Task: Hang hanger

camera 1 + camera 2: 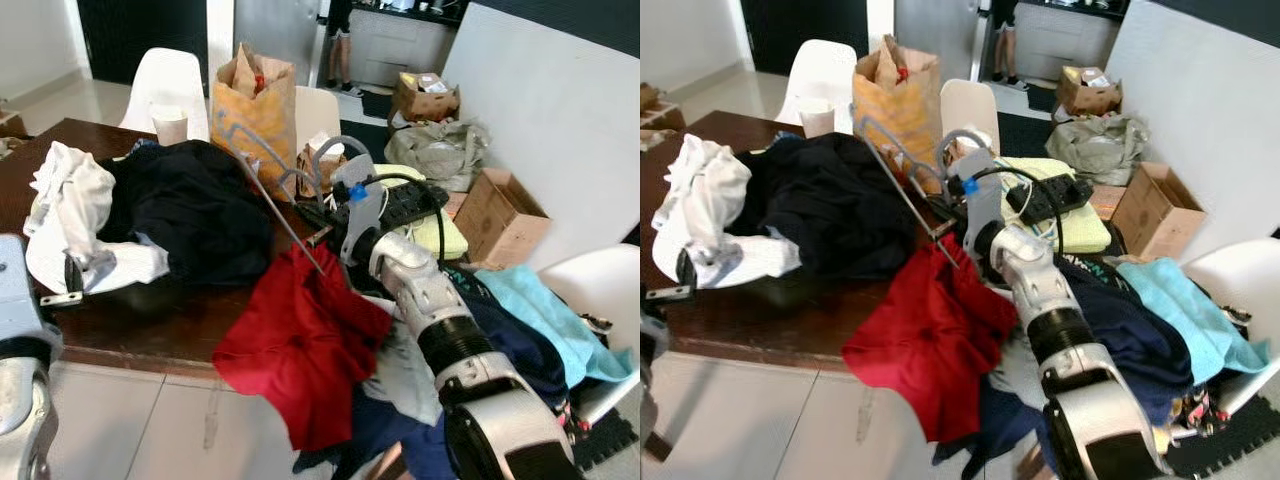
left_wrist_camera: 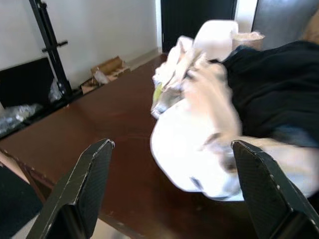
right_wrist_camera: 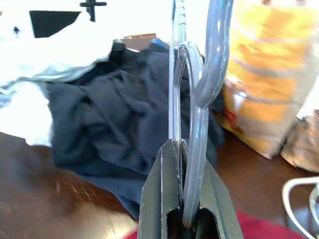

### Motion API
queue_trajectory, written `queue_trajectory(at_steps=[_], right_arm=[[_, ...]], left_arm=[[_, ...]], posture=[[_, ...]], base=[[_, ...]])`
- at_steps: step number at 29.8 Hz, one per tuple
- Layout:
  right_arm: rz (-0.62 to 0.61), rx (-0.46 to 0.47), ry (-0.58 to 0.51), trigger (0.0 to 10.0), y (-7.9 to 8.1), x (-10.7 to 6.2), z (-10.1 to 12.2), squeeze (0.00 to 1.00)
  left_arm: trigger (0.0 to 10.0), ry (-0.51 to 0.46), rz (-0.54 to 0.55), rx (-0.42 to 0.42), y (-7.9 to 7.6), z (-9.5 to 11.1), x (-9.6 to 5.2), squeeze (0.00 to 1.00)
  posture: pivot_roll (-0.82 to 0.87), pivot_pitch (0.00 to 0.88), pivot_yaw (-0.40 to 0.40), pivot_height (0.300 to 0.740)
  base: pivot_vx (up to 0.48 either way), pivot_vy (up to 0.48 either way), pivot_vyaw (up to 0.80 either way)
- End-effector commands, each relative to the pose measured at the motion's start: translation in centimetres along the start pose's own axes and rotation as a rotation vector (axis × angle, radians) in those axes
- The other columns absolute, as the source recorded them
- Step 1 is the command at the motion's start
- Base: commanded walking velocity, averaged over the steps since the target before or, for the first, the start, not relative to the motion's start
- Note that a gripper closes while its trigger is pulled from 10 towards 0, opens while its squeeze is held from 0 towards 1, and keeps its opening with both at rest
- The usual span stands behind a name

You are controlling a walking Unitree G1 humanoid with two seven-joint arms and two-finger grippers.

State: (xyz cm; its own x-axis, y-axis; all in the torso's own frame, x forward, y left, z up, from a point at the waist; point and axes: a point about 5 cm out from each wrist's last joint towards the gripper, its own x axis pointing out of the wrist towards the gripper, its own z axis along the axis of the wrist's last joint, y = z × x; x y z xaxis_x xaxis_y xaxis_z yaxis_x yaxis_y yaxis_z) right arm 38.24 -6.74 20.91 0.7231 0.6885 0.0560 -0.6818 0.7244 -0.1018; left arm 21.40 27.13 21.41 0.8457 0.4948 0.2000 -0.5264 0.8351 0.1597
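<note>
A grey plastic hanger (image 1: 275, 205) stands tilted over the table edge, its hook (image 3: 199, 99) rising past my right gripper (image 3: 182, 209). That gripper is shut on the hanger near the base of the hook. A red garment (image 1: 300, 350) droops from the hanger's low end and off the table. My right arm (image 1: 430, 310) reaches in from the lower right. My left gripper (image 2: 173, 144) is open and holds nothing. It hovers at the table's left end, facing a crumpled white cloth (image 2: 199, 124).
On the brown table (image 1: 150, 330) lie a dark clothes heap (image 1: 190, 210), the white cloth (image 1: 70, 210), a paper bag (image 1: 255, 105) and a power strip (image 1: 400, 200). A white chair (image 1: 600, 290) piled with clothes stands to the right. Cardboard boxes (image 1: 500, 215) and a person (image 1: 340, 40) are behind.
</note>
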Motion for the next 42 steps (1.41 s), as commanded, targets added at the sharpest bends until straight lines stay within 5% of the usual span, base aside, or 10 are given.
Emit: queue_trajectory(at_steps=[1, 12, 42], right_arm=[[-0.031, 0.005, 0.007, 10.0, -0.6, -0.3, -0.1, 0.00], [-0.103, 0.014, -0.017, 10.0, -1.5, -0.5, 0.5, 0.00], [-0.086, 0.042, -0.045, 10.0, -1.2, -0.6, 0.6, 0.00]], left_arm=[[10.0, -0.024, -0.026, 0.001, -0.2, 0.3, 0.2, 0.00], [10.0, -0.150, -0.159, 0.013, -2.7, 2.8, 2.7, 0.00], [10.0, -0.127, -0.208, 0.020, -3.4, 1.8, 1.6, 0.00]], posture=[[0.23, 0.000, -0.162, 0.740], [0.21, 0.000, -0.153, 0.740], [0.22, 0.000, -0.148, 0.740]], base=[[0.000, 0.000, 0.00], [0.000, 0.000, 0.00], [0.314, 0.000, 0.00]])
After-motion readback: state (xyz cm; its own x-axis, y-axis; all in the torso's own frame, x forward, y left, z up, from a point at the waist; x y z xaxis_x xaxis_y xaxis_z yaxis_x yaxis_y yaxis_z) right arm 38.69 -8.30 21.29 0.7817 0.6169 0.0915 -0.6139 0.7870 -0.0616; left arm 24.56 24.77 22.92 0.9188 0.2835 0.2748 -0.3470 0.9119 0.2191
